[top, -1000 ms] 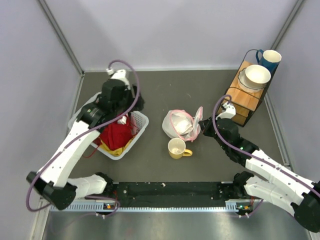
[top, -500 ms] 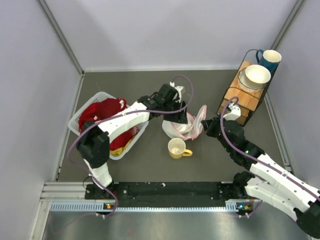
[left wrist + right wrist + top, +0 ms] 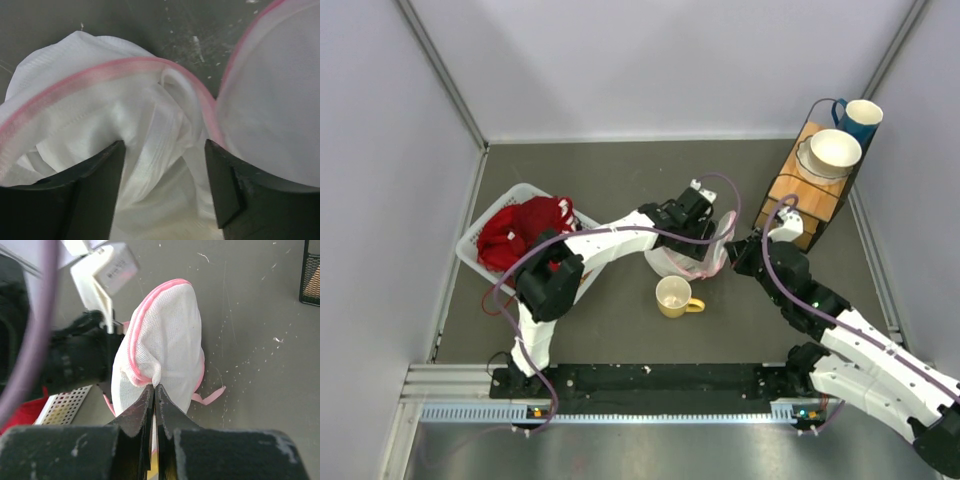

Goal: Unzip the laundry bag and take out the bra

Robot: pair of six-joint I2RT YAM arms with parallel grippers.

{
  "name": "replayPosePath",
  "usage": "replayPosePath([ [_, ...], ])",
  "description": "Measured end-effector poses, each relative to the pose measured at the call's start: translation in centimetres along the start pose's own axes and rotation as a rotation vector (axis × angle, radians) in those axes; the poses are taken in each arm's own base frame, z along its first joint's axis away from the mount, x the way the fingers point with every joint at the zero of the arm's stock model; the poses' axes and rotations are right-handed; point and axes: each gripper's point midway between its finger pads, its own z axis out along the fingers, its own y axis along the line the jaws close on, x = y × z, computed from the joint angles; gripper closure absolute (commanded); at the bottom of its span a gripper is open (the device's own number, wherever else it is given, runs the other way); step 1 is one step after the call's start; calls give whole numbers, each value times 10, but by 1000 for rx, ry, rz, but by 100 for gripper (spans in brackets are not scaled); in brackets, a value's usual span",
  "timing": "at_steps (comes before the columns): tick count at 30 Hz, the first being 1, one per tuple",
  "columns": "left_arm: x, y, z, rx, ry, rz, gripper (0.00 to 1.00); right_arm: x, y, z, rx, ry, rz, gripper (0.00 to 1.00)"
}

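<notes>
The laundry bag (image 3: 672,262) lies unzipped mid-table, its white mesh edged with pink trim (image 3: 100,75). Its flap (image 3: 170,335) stands raised. My right gripper (image 3: 736,254) is shut on a pinch of the flap's mesh, as the right wrist view (image 3: 155,386) shows. My left gripper (image 3: 693,228) hangs open over the bag's mouth. In the left wrist view (image 3: 164,145) both fingers straddle the folded white bra (image 3: 150,170) inside the bag. The jaws stand apart and are not closed on it.
A yellow mug (image 3: 672,296) stands just in front of the bag. A white slatted basket (image 3: 470,240) with red clothes (image 3: 525,225) is at the left. A wooden rack (image 3: 805,195) with a bowl (image 3: 834,150) and a blue mug (image 3: 860,118) is at the back right.
My left arm has swung from the basket across to the bag and moved further over its opening. My right gripper has kept its hold on the flap.
</notes>
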Motion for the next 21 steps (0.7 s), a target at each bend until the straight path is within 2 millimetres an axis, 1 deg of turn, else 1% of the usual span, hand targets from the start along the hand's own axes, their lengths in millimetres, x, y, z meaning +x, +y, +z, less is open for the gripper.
replayPosePath([
  [1, 2, 2, 3, -15, 3, 4, 47, -1, 0, 0, 0, -2, 1, 100],
  [2, 5, 5, 8, -35, 8, 11, 66, -1, 0, -1, -2, -5, 2, 100],
  [4, 8, 11, 13, -66, 12, 12, 86, -3, 0, -2, -1, -9, 3, 100],
  [5, 8, 13, 14, -79, 11, 14, 100, -3, 0, -2, 0, -10, 3, 100],
  [10, 4, 29, 12, -168, -3, 31, 100, -3, -1, -2, 5, -10, 1, 100],
  [13, -3, 34, 0, -196, -11, 32, 100, -3, -3, -2, 10, -11, 0, 100],
  [14, -7, 32, -7, -189, -21, 31, 100, -3, -3, -2, 12, -11, 0, 100],
  [16, -17, 27, -31, -157, -49, 32, 100, -2, -3, -2, 14, -10, -1, 100],
  [18, -37, 18, -64, -105, -116, 33, 100, -2, -4, -2, 16, -9, -2, 100],
  [21, -72, 4, -128, -7, -253, 20, 100, -1, -5, -2, 20, -7, -4, 100],
])
